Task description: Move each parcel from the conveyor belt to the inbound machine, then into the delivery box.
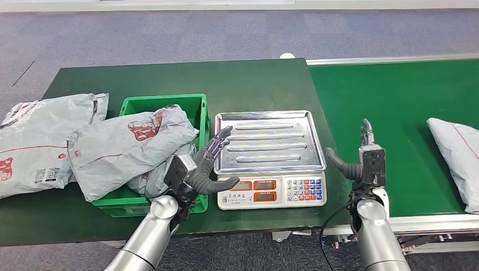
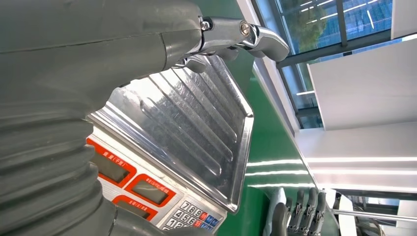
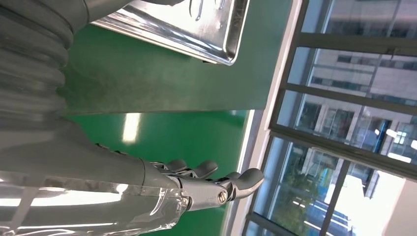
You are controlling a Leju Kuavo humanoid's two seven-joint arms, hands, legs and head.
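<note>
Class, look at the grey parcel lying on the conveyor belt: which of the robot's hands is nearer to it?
Right. The right hand hovers at the belt's edge, beside the parcel; the left hand is beyond the scale, by the green crate.

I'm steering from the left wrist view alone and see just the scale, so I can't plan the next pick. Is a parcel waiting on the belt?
Observer: Yes, one grey parcel lies on the conveyor belt, at the head view's right edge, beyond the right hand.
Operator: Is that hand free?
Observer: It holds nothing, fingers apart.
Operator: And the delivery box?
Observer: The green crate left of the scale is heaped with bagged parcels above its rim.
</note>
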